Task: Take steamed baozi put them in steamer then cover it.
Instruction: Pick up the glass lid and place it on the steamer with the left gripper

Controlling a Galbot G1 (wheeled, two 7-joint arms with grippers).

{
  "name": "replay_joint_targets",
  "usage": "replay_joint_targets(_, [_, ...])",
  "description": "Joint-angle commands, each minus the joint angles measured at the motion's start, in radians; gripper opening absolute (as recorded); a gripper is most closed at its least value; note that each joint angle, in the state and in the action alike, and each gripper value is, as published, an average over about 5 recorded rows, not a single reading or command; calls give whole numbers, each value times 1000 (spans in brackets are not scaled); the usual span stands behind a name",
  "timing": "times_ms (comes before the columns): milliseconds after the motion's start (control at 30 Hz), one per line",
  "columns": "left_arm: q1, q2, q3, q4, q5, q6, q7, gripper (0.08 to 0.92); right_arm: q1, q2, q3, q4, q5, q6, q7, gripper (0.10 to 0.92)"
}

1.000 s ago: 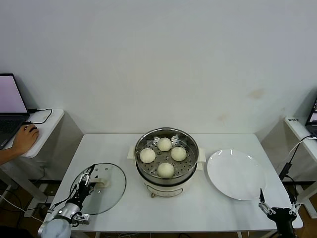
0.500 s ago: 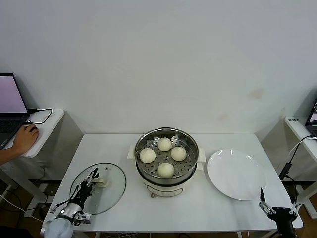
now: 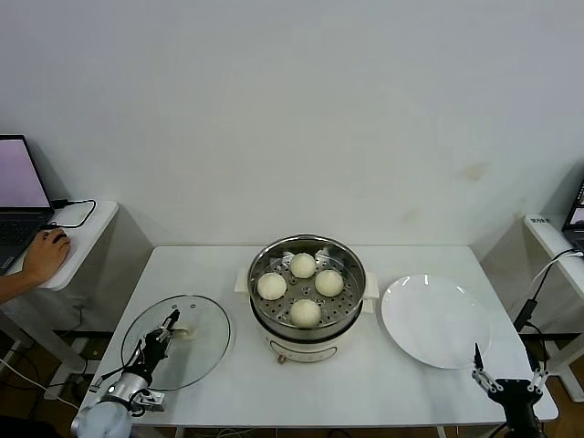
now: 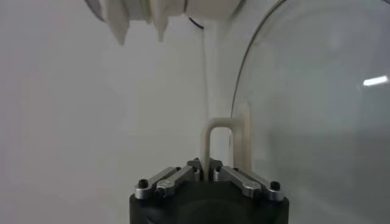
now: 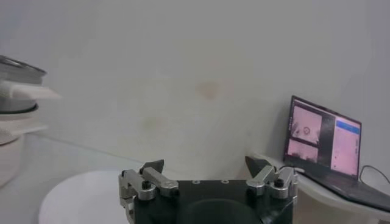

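Observation:
Several cream-white baozi sit on the perforated tray inside the steel steamer at the table's middle. The glass cover is left of the steamer, at the front left of the table. My left gripper is shut on the cover's cream-white handle. In the left wrist view the jaws pinch one leg of the handle, with the glass of the cover beside it. My right gripper stands open and empty at the front right corner, also seen open in its own wrist view.
An empty white plate lies right of the steamer, near my right gripper. A side table at the left holds a laptop and a person's hand on a mouse. Another laptop stands on a side table at the right.
My left gripper has closed on the cover's handle. The cover has shifted a little to the left and looks slightly raised. The right arm has barely moved.

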Motion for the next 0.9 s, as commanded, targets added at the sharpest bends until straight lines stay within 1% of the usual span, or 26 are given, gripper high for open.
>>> replay_joint_targets(33, [65,38,-27,-193,-100,91,12,141,-4,-1,-12,10,-14,17,1,823])
replay_joint_targets(167, [95,74,-34,-334,-184,224,67,141,-6,1,-16,10,-36,31,5,823])
replay_joint_targets(267, [95,97,-29,-428,-237,308,109,141,-9,4,-22,10,-50,41,8,823])
replay_joint_targets(533, [38,172,63,-620,-312,472,204,141,-18,6,-47,7,-78,60,20,823])
replay_joint_targets(633, [-7,203,139,-662,-325,535,223,141,-17,10,-61,8,-93,62,27,822])
replay_joint_targets(733, [-71,219,243,-674,-325,605,244,141,-11,17,-79,6,-119,64,41,823])
replay_joint_targets(800, [-126,216,310,-669,-323,641,261,141,-3,25,-91,-1,-143,64,57,823])
replay_joint_targets(900, [-221,193,411,-652,-305,692,293,141,11,37,-111,-14,-168,59,86,823])
